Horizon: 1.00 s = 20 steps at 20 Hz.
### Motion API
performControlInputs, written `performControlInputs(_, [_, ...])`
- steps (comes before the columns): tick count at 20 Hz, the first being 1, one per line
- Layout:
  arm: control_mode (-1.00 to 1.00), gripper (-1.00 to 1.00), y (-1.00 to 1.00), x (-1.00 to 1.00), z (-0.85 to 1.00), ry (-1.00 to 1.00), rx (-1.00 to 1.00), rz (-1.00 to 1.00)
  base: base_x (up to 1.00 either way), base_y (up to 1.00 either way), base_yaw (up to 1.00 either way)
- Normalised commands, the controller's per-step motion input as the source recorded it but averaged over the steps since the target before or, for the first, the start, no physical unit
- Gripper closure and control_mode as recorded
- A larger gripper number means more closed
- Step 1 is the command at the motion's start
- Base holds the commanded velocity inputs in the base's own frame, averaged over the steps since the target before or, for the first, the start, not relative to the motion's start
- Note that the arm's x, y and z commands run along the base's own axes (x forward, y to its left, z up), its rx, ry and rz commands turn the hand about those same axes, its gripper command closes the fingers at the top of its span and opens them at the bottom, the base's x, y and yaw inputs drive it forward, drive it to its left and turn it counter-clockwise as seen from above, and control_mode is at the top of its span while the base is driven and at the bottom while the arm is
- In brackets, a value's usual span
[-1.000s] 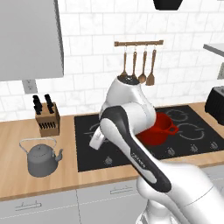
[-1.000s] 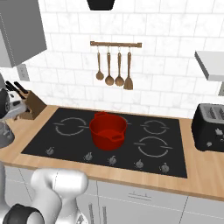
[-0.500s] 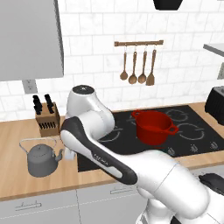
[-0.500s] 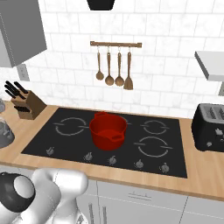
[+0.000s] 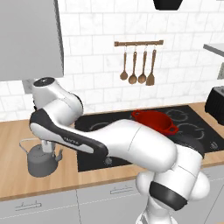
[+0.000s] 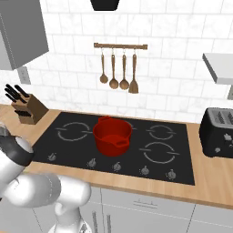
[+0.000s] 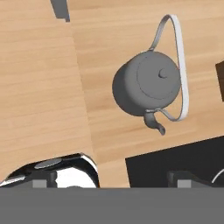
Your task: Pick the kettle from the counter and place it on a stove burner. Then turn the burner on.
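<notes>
Grey metal kettle (image 7: 148, 85) is seen upright on light-brown wooden counter (image 7: 39, 87).
Its spout is aimed toward the black glass cooktop (image 7: 175, 164); pincer is open.

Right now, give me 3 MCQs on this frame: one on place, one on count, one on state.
1. Where does the kettle stand?
A. on the counter, left of the cooktop
B. on a burner
C. on the toaster

2. How many utensils hang on the wall rail?
A. two
B. four
C. six

3. What state is the kettle in?
A. lifted by its handle
B. tipped on its side
C. upright on the wood, not gripped

Answers:
1. A: the left base view shows it on wood beside the black glass.
2. B: the right base view shows four hanging in a row.
3. C: the hand view looks down on its lid, nothing touching the handle.
</notes>
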Motion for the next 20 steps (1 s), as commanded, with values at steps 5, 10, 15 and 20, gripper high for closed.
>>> performControlInputs(5, [-1.0,-1.0,0.0,0.36,-0.46,0.03,-0.02,0.0,0.0,0.0,0.0])
performControlInputs(10, [-1.0,-1.0,0.01,0.3,-0.3,0.0,-0.04,0.0,0.0,0.0,0.0])
performControlInputs(15, [-1.0,-1.0,0.11,0.25,-0.28,0.0,-0.04,0.0,0.0,0.0,0.0])
performControlInputs(20, [-1.0,-1.0,0.26,0.37,-0.23,0.0,-0.05,0.0,0.0,0.0,0.0])
